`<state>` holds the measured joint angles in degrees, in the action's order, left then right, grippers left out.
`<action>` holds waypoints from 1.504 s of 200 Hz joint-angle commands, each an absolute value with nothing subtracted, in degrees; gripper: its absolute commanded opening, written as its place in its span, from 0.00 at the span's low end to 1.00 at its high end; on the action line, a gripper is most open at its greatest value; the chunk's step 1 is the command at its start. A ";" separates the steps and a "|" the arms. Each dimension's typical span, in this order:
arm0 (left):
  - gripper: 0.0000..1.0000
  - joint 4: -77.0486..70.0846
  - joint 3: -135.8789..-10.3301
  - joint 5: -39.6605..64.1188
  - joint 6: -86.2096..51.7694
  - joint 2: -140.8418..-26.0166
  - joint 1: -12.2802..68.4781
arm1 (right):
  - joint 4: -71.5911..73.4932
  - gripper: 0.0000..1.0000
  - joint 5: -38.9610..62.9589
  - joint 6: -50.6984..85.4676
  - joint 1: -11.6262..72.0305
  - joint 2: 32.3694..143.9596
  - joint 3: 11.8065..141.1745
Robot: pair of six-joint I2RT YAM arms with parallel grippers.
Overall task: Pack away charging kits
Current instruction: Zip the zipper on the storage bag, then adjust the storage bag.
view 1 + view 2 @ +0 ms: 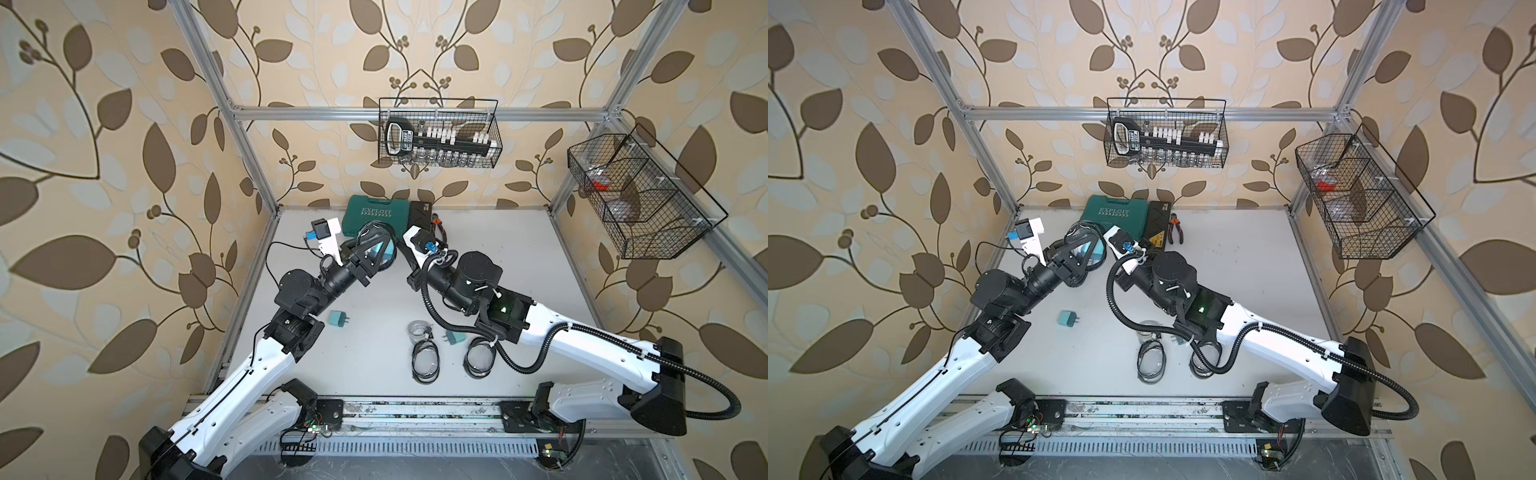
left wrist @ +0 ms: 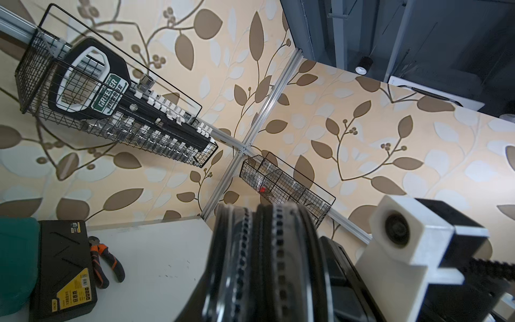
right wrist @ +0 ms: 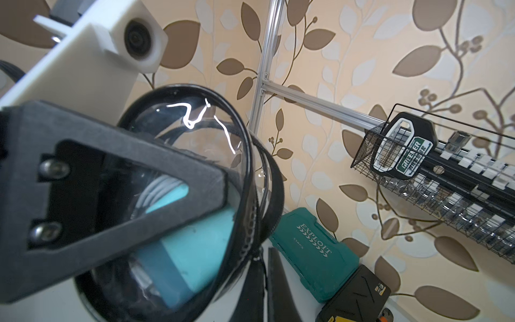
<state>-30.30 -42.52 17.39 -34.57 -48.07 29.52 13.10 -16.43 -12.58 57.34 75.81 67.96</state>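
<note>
Here, the left gripper point(image 1: 379, 246) clamps a raised pouch point(image 3: 195, 133) while the right gripper point(image 3: 266, 267) sits pinched shut at its zip rim.
The pouch stands on edge between the left jaws, clear faces against the fingers point(image 3: 111, 156), zip edge turned toward the right gripper; its long axis seems crosswise to the left fingers. An adapter point(image 3: 195, 251) and cable point(image 3: 161, 186) lie inside.
</note>
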 commanded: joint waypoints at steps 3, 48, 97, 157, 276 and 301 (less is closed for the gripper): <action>0.00 -24.14 -40.46 24.22 -32.96 -47.01 30.01 | 18.74 0.00 -19.05 -15.09 55.35 75.22 73.76; 0.38 -23.59 -41.10 26.44 -33.45 -47.47 30.04 | 17.09 0.00 -14.81 -13.52 55.87 73.23 72.69; 0.56 -26.72 -42.36 30.56 -34.78 -50.68 30.01 | 19.36 0.00 -13.11 -10.02 58.97 74.08 70.88; 0.56 -26.74 -41.19 25.63 -34.03 -46.24 30.06 | 21.01 0.00 -16.08 -6.17 59.06 74.80 69.24; 0.55 -34.39 -39.89 20.61 -33.52 -46.01 30.06 | 18.50 0.00 -16.00 6.34 59.06 74.02 65.47; 0.35 -34.79 -40.51 21.07 -34.08 -47.38 30.05 | 18.46 0.00 -15.95 7.89 59.06 74.60 65.28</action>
